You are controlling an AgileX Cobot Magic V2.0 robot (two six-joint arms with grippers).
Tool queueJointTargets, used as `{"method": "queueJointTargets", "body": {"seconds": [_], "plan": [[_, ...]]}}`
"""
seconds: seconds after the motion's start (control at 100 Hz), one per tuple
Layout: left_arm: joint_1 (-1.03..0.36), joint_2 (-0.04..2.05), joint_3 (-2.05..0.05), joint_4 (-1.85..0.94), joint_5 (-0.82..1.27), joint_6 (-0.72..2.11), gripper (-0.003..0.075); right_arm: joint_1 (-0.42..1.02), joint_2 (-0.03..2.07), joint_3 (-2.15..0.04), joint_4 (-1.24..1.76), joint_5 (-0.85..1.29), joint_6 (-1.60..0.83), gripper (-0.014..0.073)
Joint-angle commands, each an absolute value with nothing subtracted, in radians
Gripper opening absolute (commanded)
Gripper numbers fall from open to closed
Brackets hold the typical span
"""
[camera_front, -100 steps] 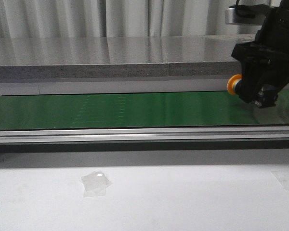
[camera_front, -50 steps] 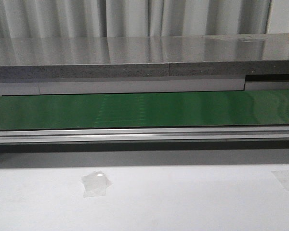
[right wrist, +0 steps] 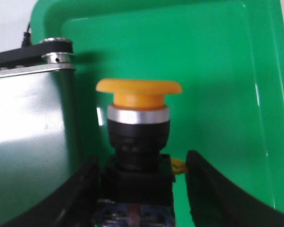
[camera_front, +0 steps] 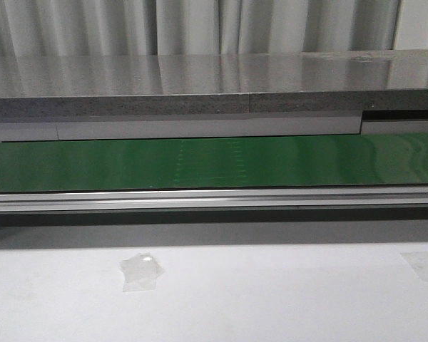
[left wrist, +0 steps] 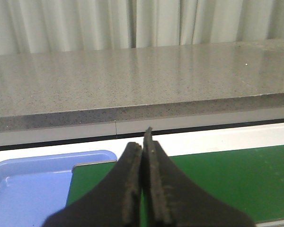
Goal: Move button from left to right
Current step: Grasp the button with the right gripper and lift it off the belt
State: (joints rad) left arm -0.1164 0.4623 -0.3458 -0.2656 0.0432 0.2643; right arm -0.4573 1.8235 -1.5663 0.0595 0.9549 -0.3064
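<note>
The button [right wrist: 138, 123] shows only in the right wrist view: a yellow-orange mushroom cap, a silver ring and a black body with a bluish contact part. My right gripper [right wrist: 142, 163] is shut on its black body. One finger lies against the body and the other meets a small yellow tab on its side. The button hangs over the inside of a green tray [right wrist: 217, 56]. My left gripper [left wrist: 144, 142] is shut on nothing, above the green conveyor belt [left wrist: 227, 179]. Neither gripper nor the button appears in the front view.
The end of the belt, with its roller [right wrist: 57, 56], lies beside the green tray. A blue tray [left wrist: 23, 189] sits at the belt's other end. A grey stone shelf [camera_front: 200, 78] runs behind the belt [camera_front: 214, 164]. A scrap of clear tape [camera_front: 141, 271] lies on the white table.
My right gripper, holding the button, moved up and to the right, out of the front view. Only the empty belt is left there.
</note>
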Motion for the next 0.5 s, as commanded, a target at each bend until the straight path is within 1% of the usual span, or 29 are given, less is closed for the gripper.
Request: {"method": "queueJointTargets", "body": {"seconds": [0.0, 0.24, 0.49], "plan": [[-0.123, 0.467, -0.372, -0.274, -0.038, 0.262, -0.002, -0.466, 1.815, -1.601, 0.062, 0.915, -0.309, 0.0238], [-0.123, 0.467, -0.372, -0.274, -0.038, 0.262, -0.002, -0.463, 1.936, -1.601, 0.062, 0.932, -0.309, 0.0238], [-0.123, 0.467, -0.372, -0.274, -0.038, 0.262, -0.002, -0.463, 2.004, -1.601, 0.064, 0.938, -0.308, 0.0239]]}}
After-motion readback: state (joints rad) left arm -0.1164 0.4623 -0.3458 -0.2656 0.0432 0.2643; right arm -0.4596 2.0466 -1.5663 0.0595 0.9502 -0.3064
